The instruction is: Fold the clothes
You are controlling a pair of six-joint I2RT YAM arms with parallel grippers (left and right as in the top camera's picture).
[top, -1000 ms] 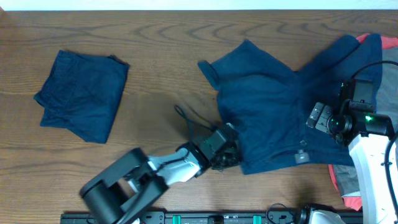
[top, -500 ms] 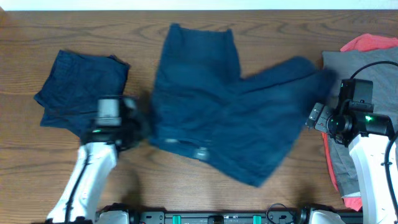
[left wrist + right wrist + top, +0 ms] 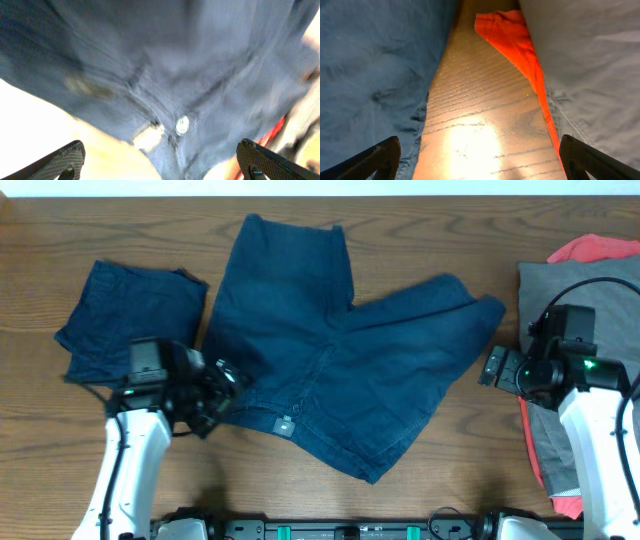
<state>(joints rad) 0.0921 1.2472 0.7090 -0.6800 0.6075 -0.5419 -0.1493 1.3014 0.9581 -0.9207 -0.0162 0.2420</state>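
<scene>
Table (image 3: pixel 150 220), brown wood grain. Large dark navy fabric shorts (image 3: pixel 340 370) spread flat at centre, legs toward 12 and 2 o'clock. Grey fabric garment (image 3: pixel 580 285) at 3; small folded navy shorts (image 3: pixel 130 310) at 9; red fabric garment (image 3: pixel 600 248) peeking from under grey. Left gripper (image 3: pixel 226 385) spread wide, empty, beside waistband. Right gripper (image 3: pixel 495 367) spread wide, empty, over bare wood.

Spread shorts (image 3: pixel 340 375) centre, folded shorts (image 3: pixel 130 330) left, garment pile (image 3: pixel 560 280) right
</scene>
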